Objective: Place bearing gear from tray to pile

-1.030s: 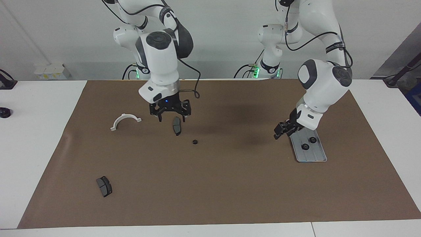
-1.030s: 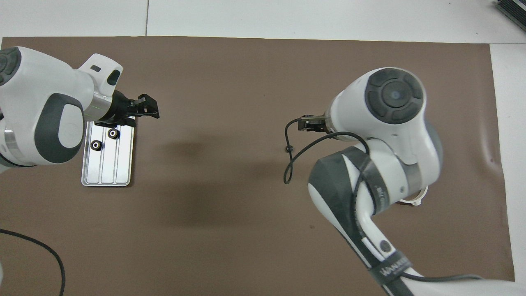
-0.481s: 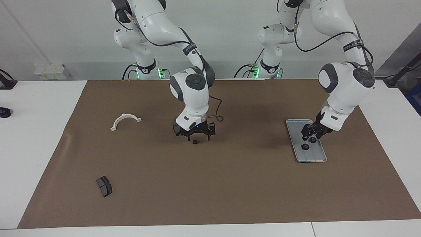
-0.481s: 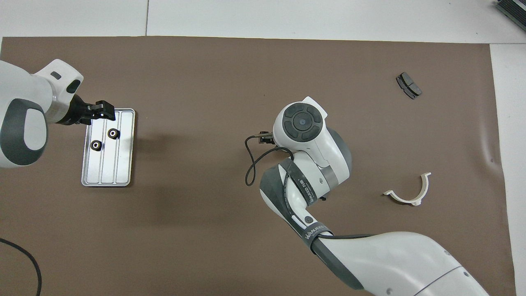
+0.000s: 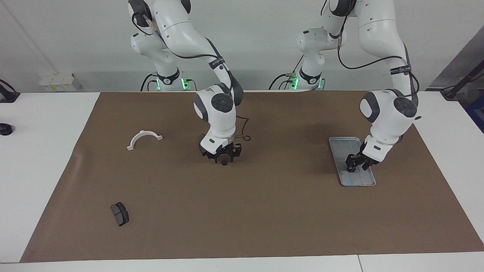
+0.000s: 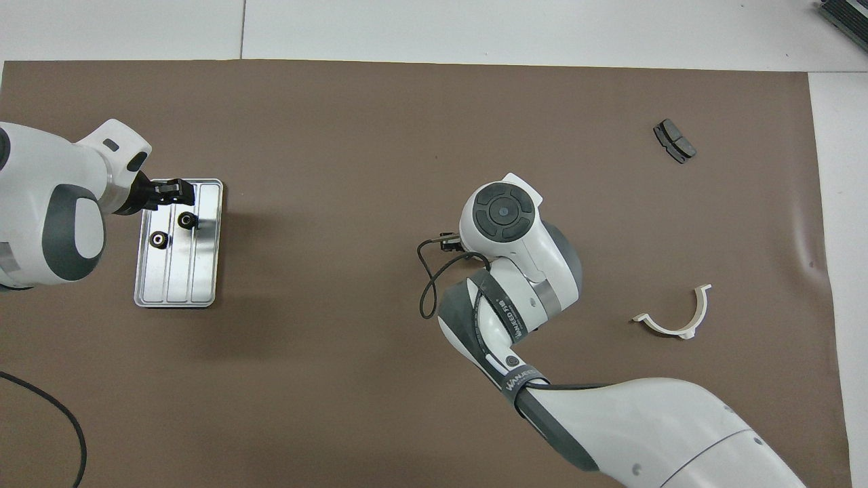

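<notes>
The silver tray [image 5: 342,145] [image 6: 203,271] lies toward the left arm's end of the table. Two small black bearing gears [image 6: 186,219] [image 6: 159,238] sit in it; in the facing view my left gripper hides them. My left gripper [image 5: 357,164] [image 6: 178,193] is low over the tray, open, right above the gears. My right gripper [image 5: 223,158] is open, low over the middle of the mat, with its fingers either side of a loose black gear [image 5: 224,163]. Of the pile, a white half-ring bracket [image 5: 145,139] [image 6: 675,318] and a dark brake pad [image 5: 120,214] [image 6: 674,140] show.
A brown mat [image 5: 264,219] covers most of the white table. A small black object [image 5: 4,129] rests on the bare table at the right arm's end. A black cable [image 6: 47,407] loops by the left arm's base.
My right gripper swung from over a brake pad to the loose gear and came down around it. My left gripper moved from beside the tray to over it and lowered onto the gears.
</notes>
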Robot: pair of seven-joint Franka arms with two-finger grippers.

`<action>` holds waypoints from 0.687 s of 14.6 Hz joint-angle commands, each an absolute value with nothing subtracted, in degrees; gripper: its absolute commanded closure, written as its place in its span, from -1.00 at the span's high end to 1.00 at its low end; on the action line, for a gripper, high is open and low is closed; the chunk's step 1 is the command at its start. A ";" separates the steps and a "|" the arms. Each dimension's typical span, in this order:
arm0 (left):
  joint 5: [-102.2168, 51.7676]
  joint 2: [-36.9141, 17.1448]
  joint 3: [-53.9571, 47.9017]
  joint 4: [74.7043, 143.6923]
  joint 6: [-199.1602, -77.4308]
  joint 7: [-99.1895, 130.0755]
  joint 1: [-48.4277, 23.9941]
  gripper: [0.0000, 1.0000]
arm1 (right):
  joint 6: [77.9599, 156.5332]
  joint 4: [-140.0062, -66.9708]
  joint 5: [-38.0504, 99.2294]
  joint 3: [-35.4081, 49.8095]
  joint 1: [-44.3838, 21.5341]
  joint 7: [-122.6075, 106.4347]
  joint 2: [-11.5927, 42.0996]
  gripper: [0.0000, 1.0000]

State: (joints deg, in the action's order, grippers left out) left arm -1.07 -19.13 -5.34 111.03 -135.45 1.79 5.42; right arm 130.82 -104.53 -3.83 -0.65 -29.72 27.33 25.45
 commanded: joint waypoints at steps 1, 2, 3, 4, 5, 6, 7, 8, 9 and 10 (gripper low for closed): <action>0.18 -18.02 -5.45 113.90 -136.76 1.32 5.19 0.23 | 132.54 -107.67 -4.57 -0.53 -29.44 26.45 23.20 0.09; 0.18 -17.93 -5.45 114.52 -136.76 1.23 5.10 0.20 | 133.93 -107.67 -4.57 -0.44 -29.44 26.63 23.29 0.09; 0.18 -17.84 -5.45 115.22 -136.93 1.23 5.01 0.18 | 135.34 -108.19 -4.57 -0.53 -29.36 26.63 23.29 0.09; 0.18 -17.84 -5.45 115.57 -136.93 1.23 5.01 0.15 | 136.13 -108.63 -4.57 -0.44 -29.27 26.63 23.29 0.09; 0.26 -17.75 -5.45 116.19 -136.85 1.23 5.01 0.12 | 137.10 -108.81 -4.57 -0.53 -29.27 26.63 23.38 0.09; 0.26 -17.67 -5.45 116.54 -136.76 1.23 5.10 0.09 | 137.54 -108.98 -4.57 -0.53 -29.27 26.63 23.38 0.09; 0.26 -17.58 -5.45 116.98 -136.76 1.23 5.27 0.06 | 137.64 -109.07 -4.57 -0.53 -29.27 26.63 23.38 0.09; 0.26 -17.49 -5.45 117.07 -136.58 1.14 5.36 0.02 | 137.72 -109.42 -4.57 -0.53 -29.18 26.54 23.29 0.09; 0.26 -17.40 -5.45 117.07 -136.50 1.23 5.27 -0.05 | 137.99 -109.86 -4.57 -0.53 -29.09 26.37 23.20 0.05; 0.26 -17.40 -5.45 117.07 -136.49 1.14 5.27 -0.13 | 137.99 -109.86 -4.57 -0.53 -29.09 26.28 23.20 -0.14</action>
State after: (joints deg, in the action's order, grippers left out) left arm -0.88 -18.79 -5.66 114.37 -135.61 1.44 5.33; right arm 136.30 -107.26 -3.83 -0.72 -29.65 27.32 25.03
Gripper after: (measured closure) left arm 0.520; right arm 0.471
